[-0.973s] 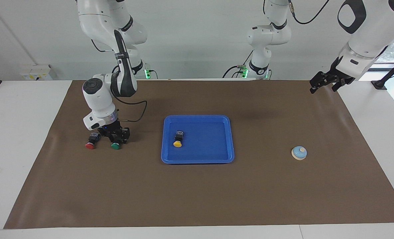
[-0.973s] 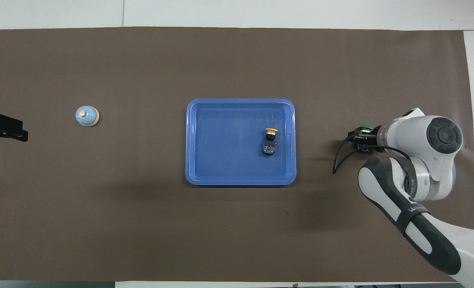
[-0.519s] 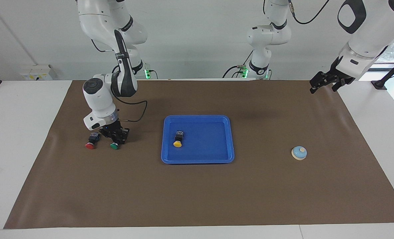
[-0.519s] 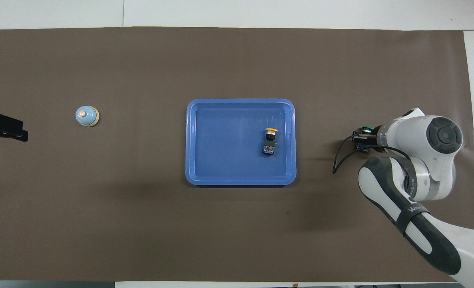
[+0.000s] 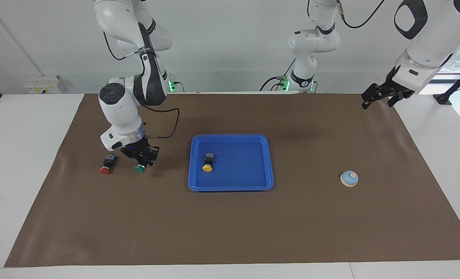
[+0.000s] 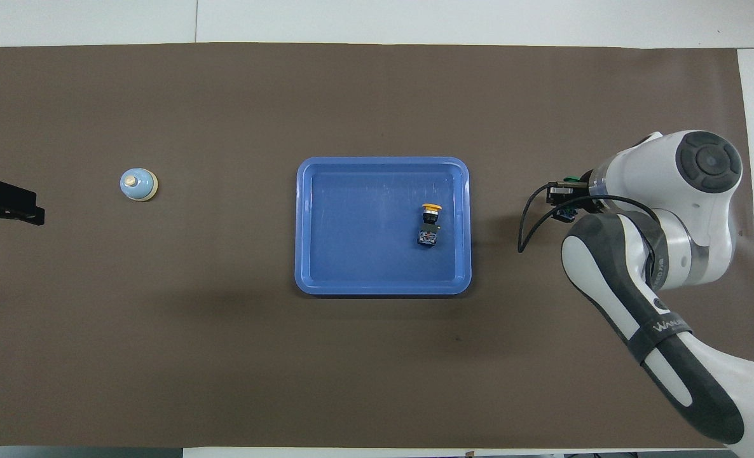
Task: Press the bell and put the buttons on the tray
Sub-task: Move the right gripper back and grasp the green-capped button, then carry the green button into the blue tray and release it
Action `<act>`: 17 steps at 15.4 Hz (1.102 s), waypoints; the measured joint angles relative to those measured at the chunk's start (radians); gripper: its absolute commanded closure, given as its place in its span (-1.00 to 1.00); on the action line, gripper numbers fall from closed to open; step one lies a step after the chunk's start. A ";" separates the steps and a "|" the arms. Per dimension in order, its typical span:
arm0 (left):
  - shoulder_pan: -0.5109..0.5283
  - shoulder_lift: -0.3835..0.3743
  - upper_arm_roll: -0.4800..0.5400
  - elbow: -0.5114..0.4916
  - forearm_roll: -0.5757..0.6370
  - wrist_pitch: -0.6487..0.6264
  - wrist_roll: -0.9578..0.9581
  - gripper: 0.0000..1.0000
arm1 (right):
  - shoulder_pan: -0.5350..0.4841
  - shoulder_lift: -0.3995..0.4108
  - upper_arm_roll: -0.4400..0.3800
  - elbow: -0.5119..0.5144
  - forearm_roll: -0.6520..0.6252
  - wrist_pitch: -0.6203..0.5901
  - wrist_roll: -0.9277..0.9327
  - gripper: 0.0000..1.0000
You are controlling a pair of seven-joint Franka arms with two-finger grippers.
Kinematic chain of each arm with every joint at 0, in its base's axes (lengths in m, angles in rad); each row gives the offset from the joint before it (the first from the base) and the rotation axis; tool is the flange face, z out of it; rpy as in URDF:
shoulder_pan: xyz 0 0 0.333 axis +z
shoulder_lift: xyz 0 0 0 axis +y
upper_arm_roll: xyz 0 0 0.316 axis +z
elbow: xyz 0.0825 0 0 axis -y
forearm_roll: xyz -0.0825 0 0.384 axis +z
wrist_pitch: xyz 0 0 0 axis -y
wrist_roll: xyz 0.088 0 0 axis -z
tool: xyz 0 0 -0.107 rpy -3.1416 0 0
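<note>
In the blue tray (image 5: 230, 188) (image 6: 301, 222) at the middle of the mat, the yellow button (image 5: 208, 163) (image 6: 429, 222) lies on its side. The red button (image 5: 106, 166) rests on the mat toward the right arm's end; the overhead view hides it under the arm. My right gripper (image 5: 141, 162) (image 6: 563, 196) is shut on the green button (image 5: 140, 168) (image 6: 568, 181), held just above the mat between the red button and the tray. The bell (image 5: 349, 178) (image 6: 138, 184) stands toward the left arm's end. My left gripper (image 5: 376, 101) (image 6: 7, 208) waits open, raised over the mat's edge.
A brown mat (image 5: 230, 224) covers most of the white table (image 5: 24, 162). A black cable (image 5: 164, 131) loops from the right wrist above the mat. Bare mat lies all around the tray and the bell.
My right gripper closed on the green button, then lifted it off the mat and shifted it slightly toward the tray. The left arm has stayed put.
</note>
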 measured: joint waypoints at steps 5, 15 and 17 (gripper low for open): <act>0.000 0.000 0.000 0.000 0.000 0.000 0.000 -1.00 | 0.157 0.035 0.005 0.111 0.038 -0.037 0.155 1.00; 0.000 0.000 0.000 0.000 0.000 0.000 0.000 -1.00 | 0.388 0.231 0.005 0.265 0.049 0.009 0.389 1.00; 0.000 0.000 0.000 0.000 0.000 0.000 0.000 -1.00 | 0.402 0.278 0.005 0.273 0.049 0.057 0.396 1.00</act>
